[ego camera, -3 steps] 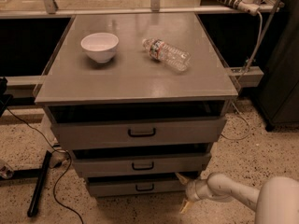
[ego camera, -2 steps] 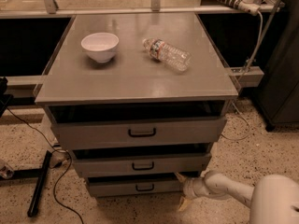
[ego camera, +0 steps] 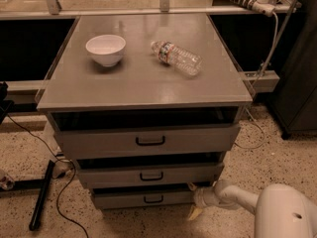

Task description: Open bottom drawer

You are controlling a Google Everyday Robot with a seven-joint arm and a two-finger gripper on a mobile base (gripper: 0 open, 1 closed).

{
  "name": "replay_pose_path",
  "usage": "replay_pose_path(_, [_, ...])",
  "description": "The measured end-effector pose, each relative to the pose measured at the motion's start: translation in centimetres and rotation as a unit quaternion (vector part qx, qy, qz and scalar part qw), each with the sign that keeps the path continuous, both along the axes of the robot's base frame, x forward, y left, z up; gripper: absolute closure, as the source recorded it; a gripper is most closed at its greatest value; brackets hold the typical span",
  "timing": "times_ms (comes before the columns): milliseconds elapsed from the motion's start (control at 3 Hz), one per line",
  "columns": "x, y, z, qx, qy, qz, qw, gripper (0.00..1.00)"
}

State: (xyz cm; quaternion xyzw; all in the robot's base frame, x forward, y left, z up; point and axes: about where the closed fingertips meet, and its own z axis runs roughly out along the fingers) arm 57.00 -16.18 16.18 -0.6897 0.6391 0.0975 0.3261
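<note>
- Speckled floor runs under the grey bench, and low below the bench's front right corner sits the gripper, at the right end of the bottom drawer.
- Over the last second the gripper has slid a little leftward, toward that drawer. Its pale wrist now overlaps the drawer's right end, as it already did a moment ago.
- The drawer front itself has not shifted. It lies set back under the middle drawer, so the pull has most likely not begun and this is still the approach.
- Two yellowish tips show apart, one up by the drawer's right end and one lower toward the floor. The gripper therefore looks spread open and holds nothing.
- Whether it touches the drawer's end I cannot tell.
- The small black handle at the middle of the bottom drawer lies left of the gripper, near it but untouched.
- The white arm reaches in from the lower right.
- Above, the top drawer is the widest.
- On the bench top a white bowl stands toward the back left corner.
- A plastic bottle lies on its side toward the back right.
</note>
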Motion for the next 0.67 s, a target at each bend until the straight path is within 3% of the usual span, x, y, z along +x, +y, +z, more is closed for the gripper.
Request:
replay_pose_path(333, [0.76, -0.78, -0.80, -0.007, 0.001, -0.016, 0.9999, 0.00])
replay_pose_path(667, [0.76, -0.76, -0.72, -0.007, 0.001, -0.016, 0.9999, 0.15])
